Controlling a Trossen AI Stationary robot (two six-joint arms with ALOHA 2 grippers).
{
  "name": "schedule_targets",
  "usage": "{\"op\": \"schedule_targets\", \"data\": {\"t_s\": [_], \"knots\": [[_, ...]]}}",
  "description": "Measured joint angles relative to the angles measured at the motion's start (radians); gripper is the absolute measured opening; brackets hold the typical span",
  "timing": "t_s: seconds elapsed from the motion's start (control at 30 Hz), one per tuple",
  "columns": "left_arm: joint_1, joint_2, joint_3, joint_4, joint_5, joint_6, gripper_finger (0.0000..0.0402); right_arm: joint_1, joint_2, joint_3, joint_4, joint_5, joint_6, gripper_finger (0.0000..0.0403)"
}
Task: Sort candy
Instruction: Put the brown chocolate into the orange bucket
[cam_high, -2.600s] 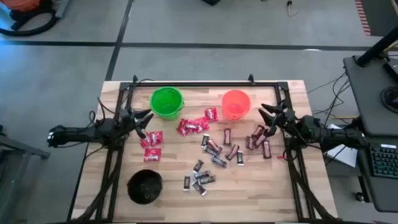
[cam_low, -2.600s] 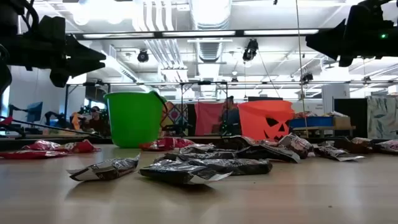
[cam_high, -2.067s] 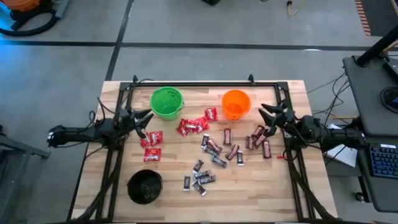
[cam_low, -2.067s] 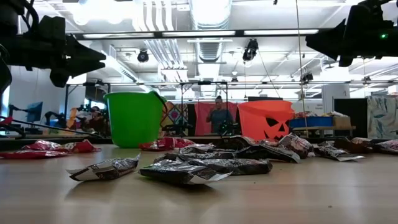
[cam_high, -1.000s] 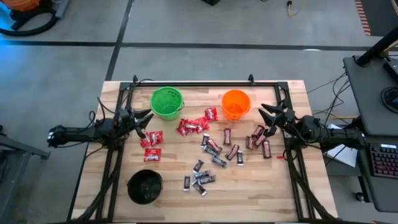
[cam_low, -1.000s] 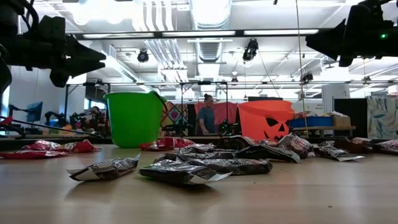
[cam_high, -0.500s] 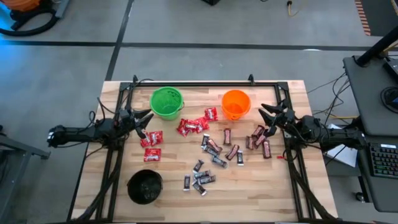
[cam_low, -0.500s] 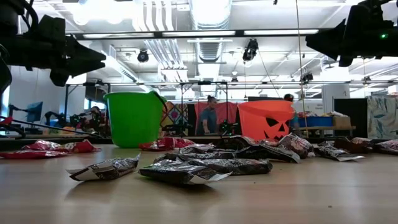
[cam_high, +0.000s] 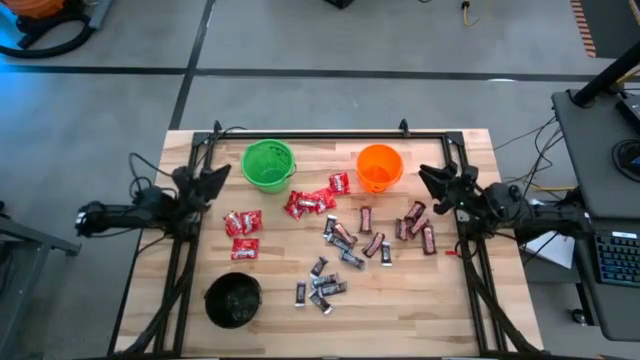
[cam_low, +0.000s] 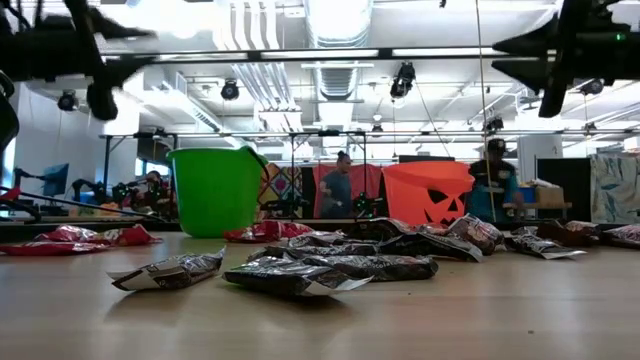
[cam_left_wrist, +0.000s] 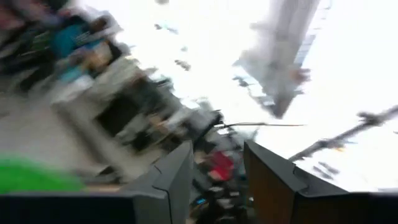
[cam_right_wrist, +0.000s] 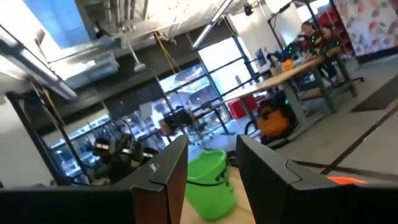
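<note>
At left edge, high view, I'm keeping left gripper (cam_high: 212, 178) spread, empty; right gripper (cam_high: 432, 180) likewise. Am targeting red packets (cam_high: 243, 222), rising, pinching none.

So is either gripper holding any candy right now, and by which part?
Nothing is held. Both wrist views show an empty gap between the jaws of the left gripper and the right gripper; both jaws stand open.

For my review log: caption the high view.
Candy scattered on table between green, orange, black buckets.
</note>
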Motion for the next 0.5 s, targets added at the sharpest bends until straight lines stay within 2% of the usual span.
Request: {"op": "schedule_targets", "data": {"t_s": [0.1, 0.2, 0.27, 0.37, 0.5], "knots": [[0.000, 0.052, 0.060, 0.005, 0.051, 0.055, 0.0127, 0.000, 0.088, 0.081, -0.011, 0.001, -0.020, 0.0130], [0.000, 0.144, 0.159, -0.124, 0.052, 0.055, 0.0127, -0.001, 0.188, 0.193, -0.133, 0.008, -0.011, 0.0130], [0.000, 0.217, 0.243, -0.296, 0.053, 0.023, 0.0127, -0.001, 0.258, 0.293, -0.310, 0.008, 0.035, 0.0130], [0.000, 0.332, 0.388, -0.616, 0.058, -0.107, 0.0127, -0.001, 0.360, 0.451, -0.639, 0.003, 0.184, 0.0130], [0.000, 0.477, 0.557, -0.978, 0.128, -0.270, 0.0127, -0.001, 0.496, 0.649, -1.063, -0.093, 0.466, 0.0130]]}}
